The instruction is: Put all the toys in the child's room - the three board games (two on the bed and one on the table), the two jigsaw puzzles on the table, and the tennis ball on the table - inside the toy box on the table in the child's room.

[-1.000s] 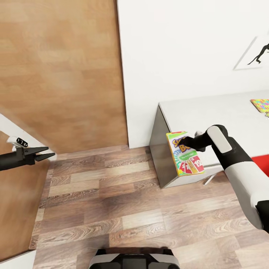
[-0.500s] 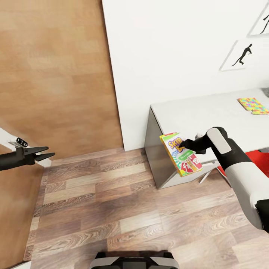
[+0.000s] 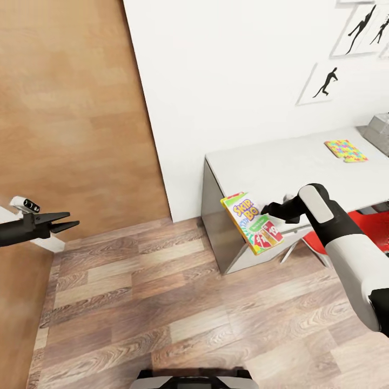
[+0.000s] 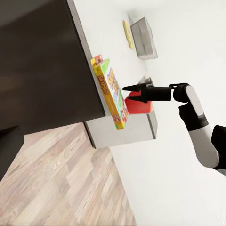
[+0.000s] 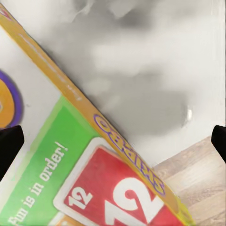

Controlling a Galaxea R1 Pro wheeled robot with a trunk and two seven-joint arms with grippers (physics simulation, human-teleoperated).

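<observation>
My right gripper (image 3: 265, 208) is open near the yellow-edged SKIP-BO board game (image 3: 250, 222), which lies at the left end of the table (image 3: 281, 162). The left wrist view shows that box (image 4: 113, 96) side-on, with the open right gripper (image 4: 125, 88) near it. The box (image 5: 94, 174) fills much of the right wrist view between the dark fingers (image 5: 9, 148). A multicolour jigsaw puzzle (image 3: 344, 150) lies further along the table. The pale grey toy box (image 3: 379, 131) sits at the table's far right. My left gripper (image 3: 73, 220) is open and holds nothing, far left over the floor.
A red chair (image 3: 373, 227) stands tucked under the table behind my right arm. A wood-panelled wall (image 3: 70, 108) rises at the left. Black silhouette prints (image 3: 324, 84) hang on the white wall. Wood plank floor (image 3: 162, 302) stretches between me and the table.
The whole view has swung, so the table shifts left in the picture and the toy box comes into sight. The right gripper does not hold the SKIP-BO box. The left arm looks unchanged.
</observation>
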